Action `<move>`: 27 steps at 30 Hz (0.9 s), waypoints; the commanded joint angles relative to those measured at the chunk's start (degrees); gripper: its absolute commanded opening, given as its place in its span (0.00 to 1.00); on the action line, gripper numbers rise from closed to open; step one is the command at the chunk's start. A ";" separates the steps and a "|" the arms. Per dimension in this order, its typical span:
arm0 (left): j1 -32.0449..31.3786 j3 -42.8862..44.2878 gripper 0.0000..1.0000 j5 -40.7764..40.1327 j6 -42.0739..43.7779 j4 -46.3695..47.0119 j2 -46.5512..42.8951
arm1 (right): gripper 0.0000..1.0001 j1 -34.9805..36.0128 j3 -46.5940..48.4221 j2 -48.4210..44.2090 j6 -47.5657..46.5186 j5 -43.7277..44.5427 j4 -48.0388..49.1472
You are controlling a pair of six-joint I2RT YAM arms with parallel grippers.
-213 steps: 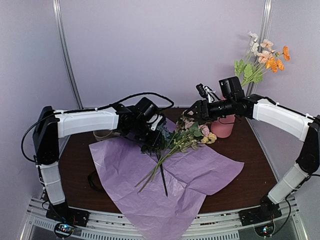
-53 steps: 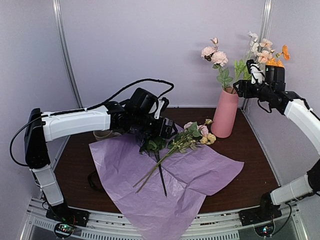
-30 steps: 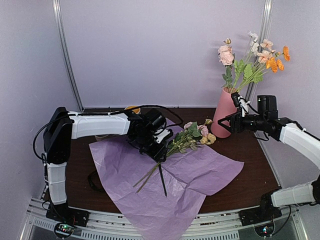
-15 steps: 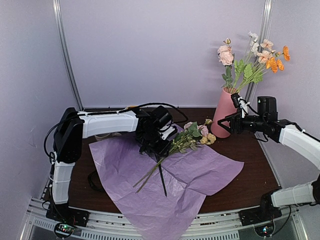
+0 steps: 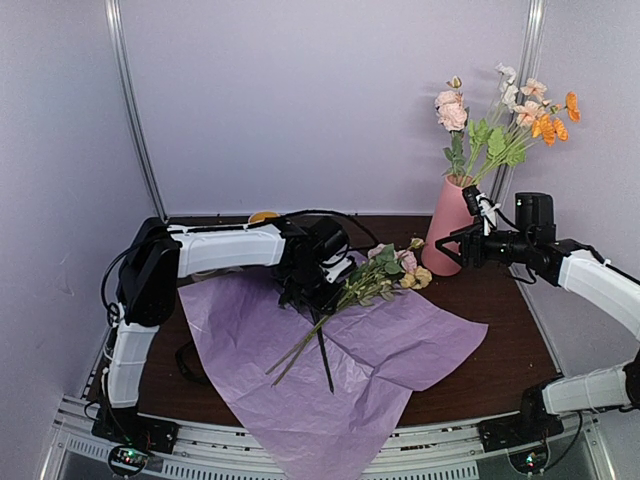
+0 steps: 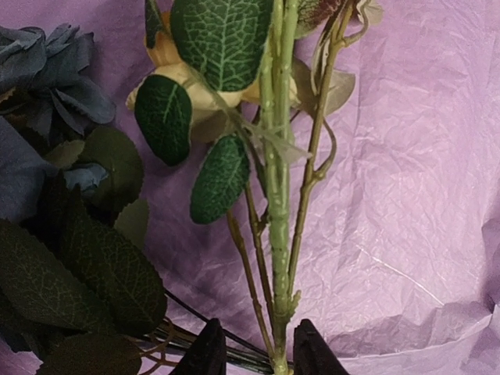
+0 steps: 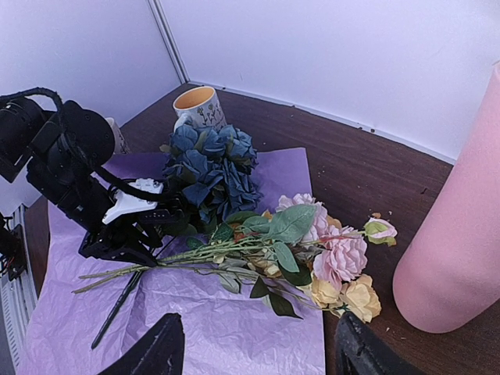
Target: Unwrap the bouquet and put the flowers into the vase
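**A:** Dark brown table [image 5: 500, 310], lilac walls [image 5: 300, 100]. Where are the loose flowers?

**B:** The flowers [image 5: 372, 278] lie flat on the spread tissue paper [image 5: 330, 380]. Cut ends point near-left. Blooms point far-right, just beside the foot of the vase [image 5: 447, 235]. Several stems already stand in it.

**A:** Nearer arm?

**B:** Left. The left gripper [image 6: 258, 353] sits low over the stems, fingertips apart, one on each side of a green stem. No pinch visible. The stem runs straight away from the jaws, so they cross it square.

**A:** Right side?

**B:** The right gripper [image 7: 262, 355] hangs beside the vase, fingers wide, nothing between them.

**A:** Next move?

**B:** Likely pinch and lift. The vase lies right of and beyond the left gripper, so the stems must tip cut-end down.
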 commanded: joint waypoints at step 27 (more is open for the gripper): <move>0.43 -1.10 0.00 1.14 -1.95 2.93 -7.97 | 0.64 0.31 0.37 -0.68 -0.06 -0.33 0.71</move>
